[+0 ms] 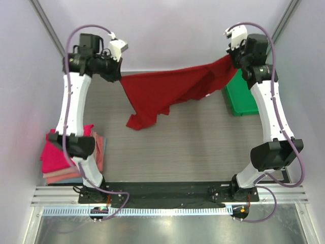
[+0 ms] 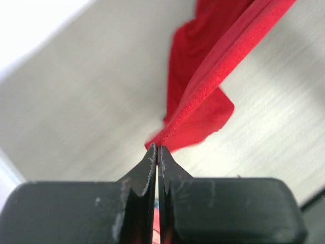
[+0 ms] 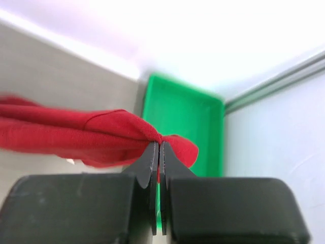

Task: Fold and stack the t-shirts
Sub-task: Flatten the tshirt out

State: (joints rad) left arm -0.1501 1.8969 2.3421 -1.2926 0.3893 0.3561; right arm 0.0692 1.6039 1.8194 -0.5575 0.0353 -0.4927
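- Two corners of the red shirt (image 1: 167, 91) were held up off the table (image 1: 193, 147), so the cloth hung spread across the far side, ready for laying flat.
- My left gripper (image 2: 157, 148) had its jaws pressed together on a bunched edge; the right gripper (image 3: 158, 145) pinched the opposite edge likewise, near the tray (image 3: 188, 117) at far right.
- One lower fold looked to trail onto the table, so I judged it needed more lift or stretch first.
- Several folded shirts (image 1: 58, 157) sat stacked near left, where this one should go.
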